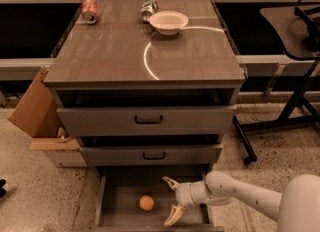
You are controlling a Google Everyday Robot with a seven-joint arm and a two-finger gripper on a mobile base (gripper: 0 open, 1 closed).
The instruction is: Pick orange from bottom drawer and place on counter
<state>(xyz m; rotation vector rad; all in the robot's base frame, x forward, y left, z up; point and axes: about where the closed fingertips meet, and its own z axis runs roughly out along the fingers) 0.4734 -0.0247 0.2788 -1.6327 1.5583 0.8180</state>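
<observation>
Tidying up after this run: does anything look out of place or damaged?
A red can and a green can lie on their sides at the back of the counter; the red one looks crushed. The hand hangs open over the bottom drawer, right of the orange.

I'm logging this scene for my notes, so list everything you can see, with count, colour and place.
orange: one, orange, on the bottom drawer's floor
bottom drawer: one, grey, pulled open
upper drawers: two, grey, black handles, above it
counter: one, grey-brown, curved white line, cabinet top
bowl: one, white, counter's back
red can: one, reddish, back left of counter
green can: one, greenish, beside the bowl
cardboard box: one, brown, floor left of cabinet
stand: one, black, right of cabinet
arm: one, white, from lower right
end effector: one, pale, open, in the bottom drawer right of the orange, apart from it
</observation>
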